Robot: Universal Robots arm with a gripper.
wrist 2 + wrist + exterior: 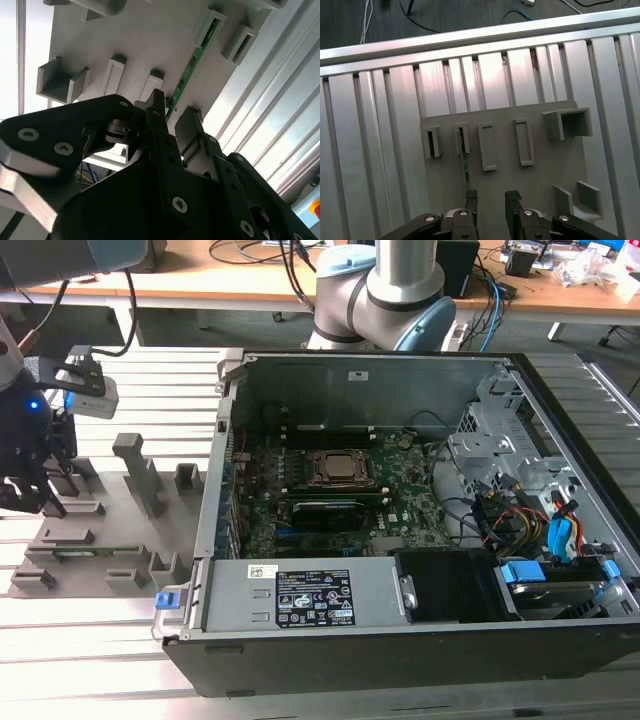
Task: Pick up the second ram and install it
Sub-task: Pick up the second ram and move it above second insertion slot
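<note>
The second ram is a thin green stick standing on edge in the slotted blocks of the grey fixture plate. It also shows as a green strip in the second wrist view and as a thin line on the plate at the exterior view's left. My gripper hovers over the plate, open, with nothing between its fingers. One fingertip sits in line with the stick's near end, and the gap lies just beside the stick. In the exterior view the gripper hangs above the plate's far-left blocks.
The open computer case fills the exterior view's middle and right, with the motherboard, CPU socket, power supply and cables inside. Grey blocks stand up from the plate. The ribbed metal table lies beneath.
</note>
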